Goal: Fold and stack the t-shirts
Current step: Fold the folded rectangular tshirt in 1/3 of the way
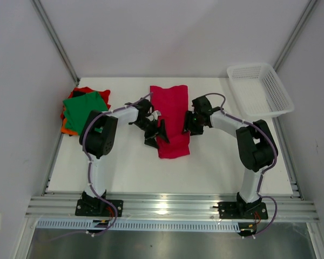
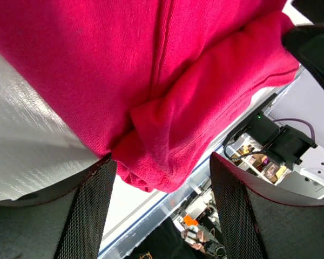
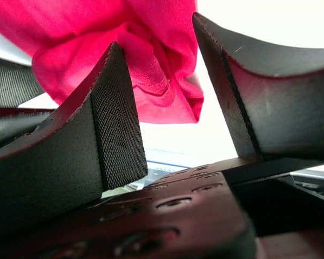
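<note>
Your left fingers (image 1: 154,134) (image 2: 92,210) are standing spread apart and pinching nothing. A rounded fold of the crimson-red cloth t-shirt (image 1: 171,108) (image 2: 151,81) is bulging down between them in the left wrist view. The left-hand finger is touching the cloth's edge, and the other is standing clear of it.

Your right fingers (image 1: 190,125) (image 3: 116,124) are also standing apart. A bunched corner of the same shirt (image 3: 151,70) is hanging just past their tips, and bright background is showing through the gap between them, so they are not clamping the cloth.

The black-and-white left arm (image 1: 100,135) is rising from its near-left base, bending at the elbow and reaching right to the shirt's left edge. The right arm (image 1: 254,143) is mirroring it, reaching left to the shirt's right edge. Both wrists are tipping down toward the white tabletop (image 1: 205,172).

The crimson shirt is lying in the middle of the tabletop as a long strip running from far to near, with its near end doubled up between the two sets of fingers.

At the far left a pile is sitting with a green t-shirt (image 1: 85,108) on top. A black one, a red one (image 1: 86,89) and an orange one (image 1: 67,129) are peeking out beneath it. That is making five shirts, two arms and one white plastic mesh basket (image 1: 249,67), which is sitting at the far right.
</note>
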`<action>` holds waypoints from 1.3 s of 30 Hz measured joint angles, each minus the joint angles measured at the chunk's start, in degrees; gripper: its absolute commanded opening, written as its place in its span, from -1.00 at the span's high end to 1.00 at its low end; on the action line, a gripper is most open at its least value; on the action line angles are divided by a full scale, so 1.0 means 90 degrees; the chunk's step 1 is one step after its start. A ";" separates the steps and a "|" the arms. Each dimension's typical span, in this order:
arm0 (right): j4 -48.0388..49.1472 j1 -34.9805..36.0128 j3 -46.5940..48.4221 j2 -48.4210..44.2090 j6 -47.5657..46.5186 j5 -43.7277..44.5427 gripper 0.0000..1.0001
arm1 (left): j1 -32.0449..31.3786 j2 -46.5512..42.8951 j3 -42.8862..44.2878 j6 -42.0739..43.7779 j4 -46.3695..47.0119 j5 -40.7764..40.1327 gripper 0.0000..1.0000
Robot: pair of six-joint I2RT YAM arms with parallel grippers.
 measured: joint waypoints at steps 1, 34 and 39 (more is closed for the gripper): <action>-0.0002 0.0007 -0.0022 -0.0049 0.0007 -0.0002 -0.05 | -0.0002 -0.0002 0.0000 0.0000 -0.0005 0.0000 -0.47; -0.0058 0.1617 -0.2229 -0.3351 0.1722 0.0595 -0.06 | 0.0279 -0.1540 -0.0002 -0.0240 0.0325 -0.0520 -0.50; 0.0585 0.2001 -0.2800 -0.3388 0.1530 0.0653 -0.05 | 0.0279 -0.1545 0.0027 -0.0308 0.0362 -0.0461 -0.50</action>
